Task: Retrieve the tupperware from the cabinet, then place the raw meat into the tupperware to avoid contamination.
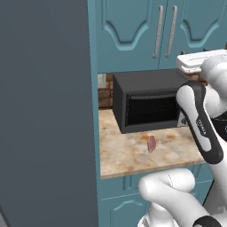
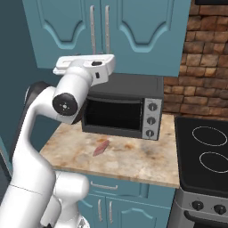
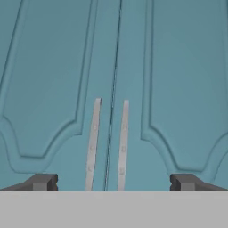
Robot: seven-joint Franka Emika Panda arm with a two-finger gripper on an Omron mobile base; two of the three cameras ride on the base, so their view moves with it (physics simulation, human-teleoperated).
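Cabinet [image 3: 113, 67] doors closed, contents hidden; gripper [image 3: 113, 182] spread wide, grasping nothing, fingertips [image 3: 42, 181] cut off at frame edge; raw meat [image 1: 151, 142] on counter [image 1: 128, 155].

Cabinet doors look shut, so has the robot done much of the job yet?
Nothing is done. The cabinet doors are closed. The open pincer faces its two handles, touching neither. The raw meat lies bare on the counter. Left: open cabinet, fetch tupperware, put meat in.

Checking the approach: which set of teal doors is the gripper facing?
The upper cabinet doors with long bar handles, above the microwave; open gripper faces them.
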